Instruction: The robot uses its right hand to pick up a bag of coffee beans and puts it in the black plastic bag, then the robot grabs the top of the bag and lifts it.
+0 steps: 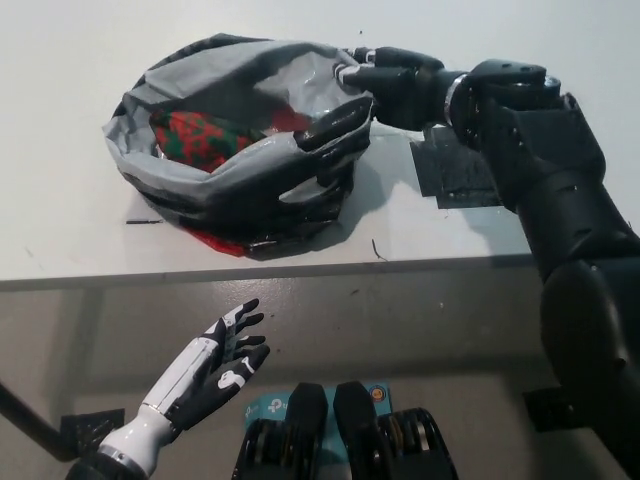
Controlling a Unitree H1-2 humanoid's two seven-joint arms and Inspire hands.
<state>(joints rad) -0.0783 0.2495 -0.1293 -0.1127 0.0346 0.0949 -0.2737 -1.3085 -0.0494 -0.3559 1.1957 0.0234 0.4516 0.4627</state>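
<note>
The crumpled black plastic bag (240,160) sits on the white counter (60,60) in the upper left of the frame, its mouth open toward the camera. Inside it, at the left of the opening, lies the red-and-green patterned bag of coffee beans (205,138), so the placing step appears complete.

The black right robot hand (375,80) enters from the upper right and meets the plastic bag at the right-hand edge of its rim. Its fingers (362,70) reach leftward onto that raised edge and appear curled around the plastic; whether the grip is fully closed cannot be confirmed, because black fingers merge with black film. The rim at this point stands higher than the rest of the opening, which suggests the lift is beginning.

Key relation: the body of the bag lies to the left of and below the right robot hand. The long axis of the bag mouth runs roughly left to right across the frame. An upward pull would therefore load the right end first and tilt the contents toward the left.

The white left robot hand (215,365) rests at the lower left, below the counter edge, fingers spread, holding nothing, well apart from the bag.

A dark tape patch (455,175) lies on the counter below the right forearm. Grey floor (420,320) shows beneath the counter edge.
</note>
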